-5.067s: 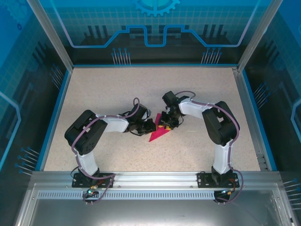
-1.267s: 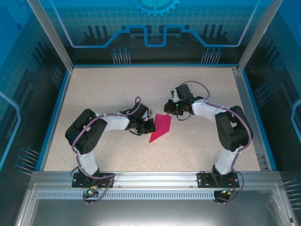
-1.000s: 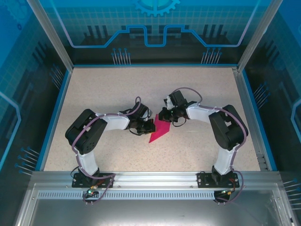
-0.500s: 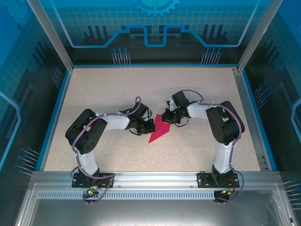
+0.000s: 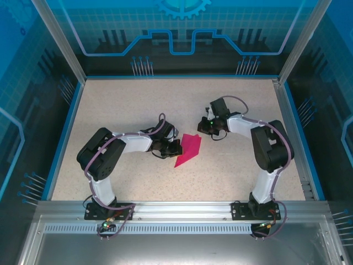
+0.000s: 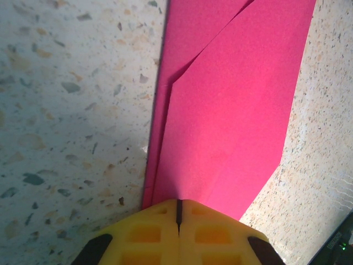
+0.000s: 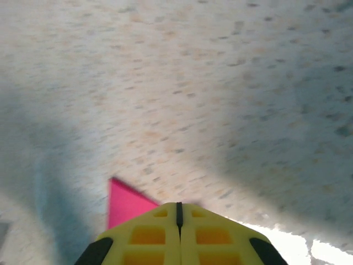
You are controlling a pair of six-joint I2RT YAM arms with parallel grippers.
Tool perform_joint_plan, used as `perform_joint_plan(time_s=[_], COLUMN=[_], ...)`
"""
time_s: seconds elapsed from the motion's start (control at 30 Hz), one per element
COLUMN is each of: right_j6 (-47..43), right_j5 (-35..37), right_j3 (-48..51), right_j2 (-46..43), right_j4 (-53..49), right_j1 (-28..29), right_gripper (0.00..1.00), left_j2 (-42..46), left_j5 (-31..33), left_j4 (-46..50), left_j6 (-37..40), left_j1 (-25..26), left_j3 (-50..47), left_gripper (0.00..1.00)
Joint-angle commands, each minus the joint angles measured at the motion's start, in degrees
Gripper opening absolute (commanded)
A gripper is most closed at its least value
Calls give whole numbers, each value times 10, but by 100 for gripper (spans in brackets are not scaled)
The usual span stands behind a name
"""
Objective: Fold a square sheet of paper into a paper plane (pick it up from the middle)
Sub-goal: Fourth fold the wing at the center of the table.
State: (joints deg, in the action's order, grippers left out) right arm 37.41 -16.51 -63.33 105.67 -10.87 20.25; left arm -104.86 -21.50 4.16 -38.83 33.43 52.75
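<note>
The magenta-pink sheet of paper (image 5: 189, 148) lies flat on the speckled table near its middle, folded into a narrow pointed shape whose tip points toward the near left. In the left wrist view the paper (image 6: 231, 110) shows overlapping folded flaps. My left gripper (image 5: 176, 148) is shut, and its yellow tips (image 6: 178, 205) rest on the paper's left end. My right gripper (image 5: 204, 126) is shut and holds nothing. It sits a little beyond the paper's far right corner, clear of it. A corner of the paper (image 7: 124, 203) shows just left of the right gripper (image 7: 178, 208).
The speckled table (image 5: 127, 105) is bounded by a low blue rim (image 5: 182, 76) at the back and sides. Aluminium frame posts (image 5: 58, 41) stand at the far corners. A metal rail (image 5: 176, 207) carries both arm bases at the near edge.
My right gripper has drawn back from the paper's far edge toward the far right and now stands clear of it. The left gripper and the paper have stayed put.
</note>
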Motion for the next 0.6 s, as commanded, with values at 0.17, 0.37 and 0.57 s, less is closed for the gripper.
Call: perform_joint_plan(time_s=[0.17,0.37,0.57], right_j6=[70,90,91], right_j5=[-129,-123,-100], right_j3=[88,94,91], right_j2=[-29,3,31], right_j4=[103,109,77], right_j1=[69,92,91], right_gripper=[5,5,5], left_j2=[-32,-27,-21], left_j5=[4,7,5], left_j4=[77,79,79], left_j6=[11,11,9], left_j1=[5,5,5], left_j3=[-11,-12,-10], left_gripper=[0,0,0])
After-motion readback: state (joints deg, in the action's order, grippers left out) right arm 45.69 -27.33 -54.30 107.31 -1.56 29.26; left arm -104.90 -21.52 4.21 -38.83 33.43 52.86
